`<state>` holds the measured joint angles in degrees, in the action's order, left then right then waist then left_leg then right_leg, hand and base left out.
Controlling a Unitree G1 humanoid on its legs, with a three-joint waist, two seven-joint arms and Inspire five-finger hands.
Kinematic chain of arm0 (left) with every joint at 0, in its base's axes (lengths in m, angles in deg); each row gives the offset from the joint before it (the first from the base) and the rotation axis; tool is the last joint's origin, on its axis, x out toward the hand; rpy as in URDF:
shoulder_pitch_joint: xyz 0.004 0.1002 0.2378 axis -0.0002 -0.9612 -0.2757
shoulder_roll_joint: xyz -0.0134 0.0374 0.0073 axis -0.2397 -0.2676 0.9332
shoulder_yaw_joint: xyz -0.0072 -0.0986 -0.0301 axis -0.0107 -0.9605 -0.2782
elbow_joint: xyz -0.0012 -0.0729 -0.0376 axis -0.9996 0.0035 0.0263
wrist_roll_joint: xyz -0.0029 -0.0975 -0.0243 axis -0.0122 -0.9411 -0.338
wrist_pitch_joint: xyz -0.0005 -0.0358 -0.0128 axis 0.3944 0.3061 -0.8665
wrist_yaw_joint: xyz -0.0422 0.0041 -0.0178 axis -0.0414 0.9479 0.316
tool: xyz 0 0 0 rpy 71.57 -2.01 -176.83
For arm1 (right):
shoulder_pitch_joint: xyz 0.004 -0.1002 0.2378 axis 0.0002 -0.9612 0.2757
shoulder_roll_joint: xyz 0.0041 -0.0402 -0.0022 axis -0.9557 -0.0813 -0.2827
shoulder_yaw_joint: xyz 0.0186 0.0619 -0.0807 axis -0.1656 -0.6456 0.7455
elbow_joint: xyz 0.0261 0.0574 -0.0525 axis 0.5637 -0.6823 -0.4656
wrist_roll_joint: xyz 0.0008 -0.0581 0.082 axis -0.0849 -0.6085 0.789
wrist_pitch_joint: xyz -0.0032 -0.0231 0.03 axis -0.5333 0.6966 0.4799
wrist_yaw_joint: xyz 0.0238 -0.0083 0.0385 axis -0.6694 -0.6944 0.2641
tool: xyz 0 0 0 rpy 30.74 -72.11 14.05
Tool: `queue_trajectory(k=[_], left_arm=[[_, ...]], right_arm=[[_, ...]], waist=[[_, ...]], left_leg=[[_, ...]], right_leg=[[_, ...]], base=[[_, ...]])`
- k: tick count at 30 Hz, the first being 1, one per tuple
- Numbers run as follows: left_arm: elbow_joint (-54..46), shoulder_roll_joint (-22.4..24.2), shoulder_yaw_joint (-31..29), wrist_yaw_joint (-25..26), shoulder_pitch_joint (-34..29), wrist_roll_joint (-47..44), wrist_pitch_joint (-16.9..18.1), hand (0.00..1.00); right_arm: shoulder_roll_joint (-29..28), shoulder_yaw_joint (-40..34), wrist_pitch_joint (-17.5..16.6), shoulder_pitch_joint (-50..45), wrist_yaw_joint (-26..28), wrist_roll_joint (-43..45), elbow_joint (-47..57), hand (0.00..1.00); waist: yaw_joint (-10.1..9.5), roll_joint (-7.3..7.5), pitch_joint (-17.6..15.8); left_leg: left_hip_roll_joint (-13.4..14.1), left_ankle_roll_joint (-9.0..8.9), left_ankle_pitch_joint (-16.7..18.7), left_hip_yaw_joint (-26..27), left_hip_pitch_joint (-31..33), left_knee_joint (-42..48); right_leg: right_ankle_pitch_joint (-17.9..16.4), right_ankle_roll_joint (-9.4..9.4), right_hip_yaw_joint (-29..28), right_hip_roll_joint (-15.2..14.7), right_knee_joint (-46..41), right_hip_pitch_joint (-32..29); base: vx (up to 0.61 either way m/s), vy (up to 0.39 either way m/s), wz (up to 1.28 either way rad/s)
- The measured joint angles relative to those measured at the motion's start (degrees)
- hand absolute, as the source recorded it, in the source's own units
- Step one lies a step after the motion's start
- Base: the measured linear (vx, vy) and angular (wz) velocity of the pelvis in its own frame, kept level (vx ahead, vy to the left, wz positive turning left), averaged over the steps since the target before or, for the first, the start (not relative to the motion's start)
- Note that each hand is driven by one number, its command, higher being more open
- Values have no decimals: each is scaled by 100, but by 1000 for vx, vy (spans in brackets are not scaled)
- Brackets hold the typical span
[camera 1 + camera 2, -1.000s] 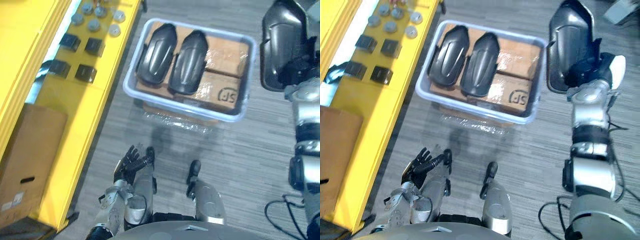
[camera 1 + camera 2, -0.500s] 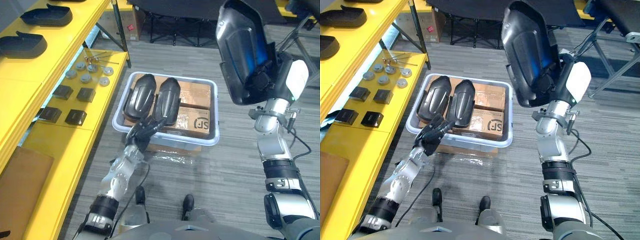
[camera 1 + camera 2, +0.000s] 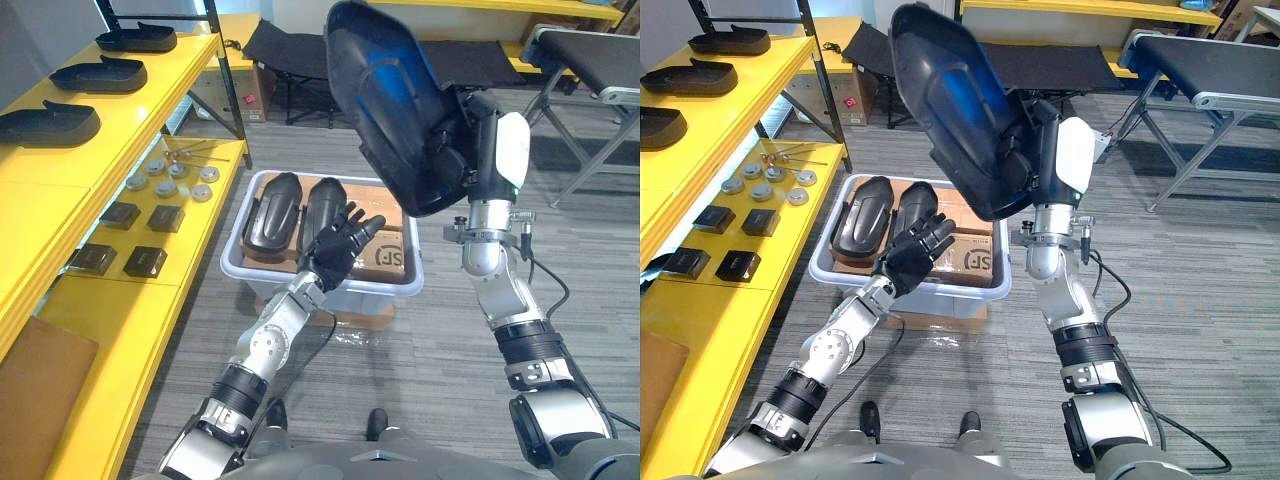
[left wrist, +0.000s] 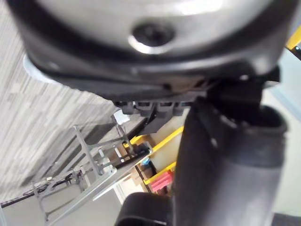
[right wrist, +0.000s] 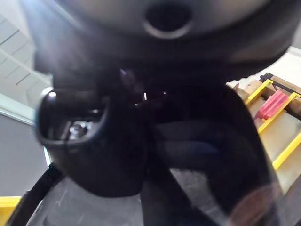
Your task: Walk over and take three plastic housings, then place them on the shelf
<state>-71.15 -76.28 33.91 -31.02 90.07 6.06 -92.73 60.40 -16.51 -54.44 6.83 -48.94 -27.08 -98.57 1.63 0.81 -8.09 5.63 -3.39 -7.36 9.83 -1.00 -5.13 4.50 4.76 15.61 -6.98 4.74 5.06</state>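
Observation:
My right hand [image 3: 478,150] is raised high and shut on a large black plastic housing [image 3: 388,103], held upright with its hollow side towards me. Two more black housings [image 3: 270,211] [image 3: 325,213] lie side by side in a clear plastic bin [image 3: 250,276] on the floor, on top of cardboard boxes. My left hand [image 3: 340,245] hovers open above the bin's near right part, fingers spread and straight. Three black housings [image 3: 48,122] [image 3: 97,77] [image 3: 137,40] rest on the yellow shelf's upper level at the left.
The yellow shelf's lower level [image 3: 170,290] carries small black blocks [image 3: 146,262], round metal discs [image 3: 172,175] and a cardboard box [image 3: 35,395]. A conveyor frame [image 3: 585,85] stands at the back right. Open grey floor lies right of the bin.
The camera has tilted up, bringing more of the shelf and room into view. My left hand rose and reached forward over the bin. My right hand swung the housing left and nearer.

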Motion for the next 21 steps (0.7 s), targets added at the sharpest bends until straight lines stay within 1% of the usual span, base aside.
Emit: queue_trajectory(k=[2,4,7,11,14,17,19,21], left_arm=[[0,-5,103,-170,87,-196,99,100],[-2,-3,170,-324,222,-355,131,100],[-33,18,264,-571,415,-370,227,100],[-34,5,291,-560,403,-414,234,100],[-35,4,300,-473,400,-404,239,100],[-72,4,303,-284,399,-292,238,100],[-214,1,307,8,392,-4,233,100],[-307,0,305,267,376,223,232,100]], right_arm=[[-116,72,-1,-101,50,7,-14,0],[-134,222,-4,-113,57,-2,-59,0],[-161,395,-13,-132,50,-189,-123,0],[-176,369,-50,-134,51,-191,-138,0],[-229,367,-68,-196,56,-189,-142,0],[-299,382,-139,-310,104,-172,-143,0],[-298,522,-245,-365,196,-104,-143,0],[-330,563,-264,-394,227,-77,-142,0]], waist=[[0,15,15],[0,17,17],[3,17,23],[3,21,75],[1,35,135],[-3,60,195],[2,74,204],[-3,79,207]], left_leg=[[-7,2,-5,-1,5,0],[-12,30,-24,-3,11,1],[-13,37,-34,-9,11,2],[-13,39,-37,-9,10,3],[-12,39,-36,-10,11,3],[-10,37,-33,-18,10,3],[-5,30,-26,-20,9,2],[1,29,-17,-29,10,2]], right_leg=[[19,25,17,-8,-1,-1],[33,7,33,-13,-10,-5],[42,0,67,-15,-27,4],[43,-1,86,-15,-28,11],[43,-1,98,-15,-26,14],[42,-2,106,-14,-25,18],[41,-2,105,-11,-24,14],[37,-2,107,-5,-11,14]], base=[[0,0,0],[38,-15,2],[24,-11,1],[0,0,0],[0,0,0],[-12,-1,0],[-53,-1,-1],[-42,-2,1]])
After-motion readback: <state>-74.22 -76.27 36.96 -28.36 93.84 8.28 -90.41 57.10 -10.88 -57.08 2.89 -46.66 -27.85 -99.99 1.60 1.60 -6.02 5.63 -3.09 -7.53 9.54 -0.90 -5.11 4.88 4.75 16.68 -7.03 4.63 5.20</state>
